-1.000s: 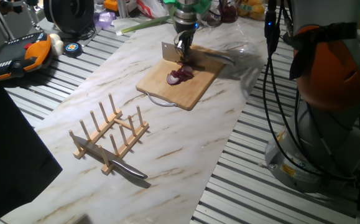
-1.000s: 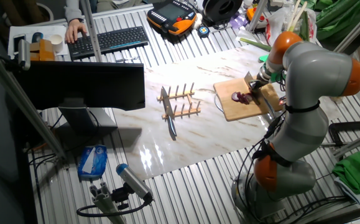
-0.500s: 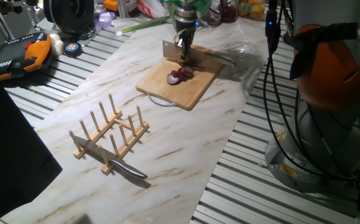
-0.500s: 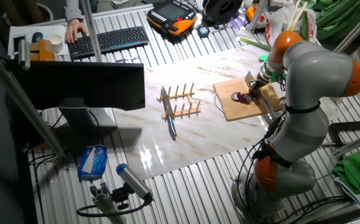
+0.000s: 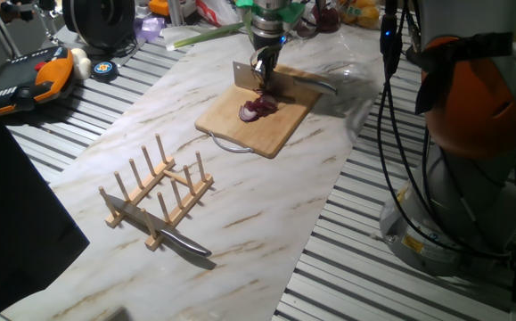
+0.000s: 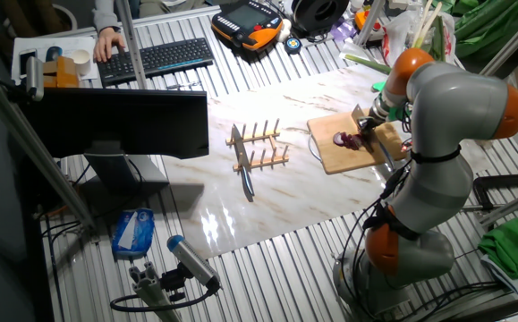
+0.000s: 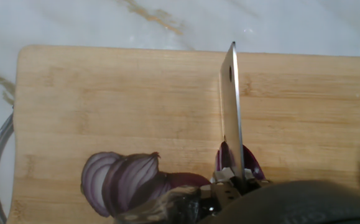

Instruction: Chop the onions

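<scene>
One cut onion (image 7: 120,180) lies on one cutting board (image 7: 105,106). The end effector (image 5: 263,64) is clamped on one cleaver (image 7: 231,112), blade edge-on above the board.

This is a robotics lab, not a kitchen. The marble-look sheet (image 6: 267,179) lies on a bench of ribbed aluminium profiles (image 5: 391,285), with bundled black cables (image 5: 391,116) hanging beside the orange-and-grey arm (image 6: 437,134). An orange teach pendant (image 6: 250,22) rests at the far edge. Nearby a person's hand (image 6: 108,40) types on a black keyboard (image 6: 156,58) behind a dark monitor (image 6: 120,121). A camera on a stand (image 6: 187,264) points at the bench. The wooden cutting board (image 5: 258,116) and peg rack (image 5: 155,192) look like props set among workshop clutter.
</scene>
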`<state>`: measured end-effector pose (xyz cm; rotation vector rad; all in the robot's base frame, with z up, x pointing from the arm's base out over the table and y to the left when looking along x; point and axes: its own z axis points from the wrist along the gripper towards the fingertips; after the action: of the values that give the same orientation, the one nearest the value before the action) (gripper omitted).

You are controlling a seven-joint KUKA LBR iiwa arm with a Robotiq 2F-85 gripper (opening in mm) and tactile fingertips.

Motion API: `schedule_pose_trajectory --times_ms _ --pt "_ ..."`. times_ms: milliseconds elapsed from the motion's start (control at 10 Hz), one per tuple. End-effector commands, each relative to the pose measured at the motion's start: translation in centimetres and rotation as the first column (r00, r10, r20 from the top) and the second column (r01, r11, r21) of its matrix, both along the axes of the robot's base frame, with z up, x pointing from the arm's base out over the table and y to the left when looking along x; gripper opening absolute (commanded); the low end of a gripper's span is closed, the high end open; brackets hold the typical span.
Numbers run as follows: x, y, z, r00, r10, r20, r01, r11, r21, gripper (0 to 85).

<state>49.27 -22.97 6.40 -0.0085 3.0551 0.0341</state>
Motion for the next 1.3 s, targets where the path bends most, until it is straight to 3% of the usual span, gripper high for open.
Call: schedule_pose_trajectory --times_ms 0,300,800,1200 --pt "0.13 0.02 0.15 1.000 0.000 -0.003 0.000 1.000 -0.001 0.7" --pt "0.55 -0.01 0.09 1.000 0.001 -0.023 -0.001 1.000 0.002 0.7" --pt "0.83 0.05 -0.66 1.000 0.004 -0.023 -0.004 1.000 0.011 0.7" --pt "0.78 0.11 0.13 1.000 0.003 -0.028 -0.002 1.000 0.010 0.7"
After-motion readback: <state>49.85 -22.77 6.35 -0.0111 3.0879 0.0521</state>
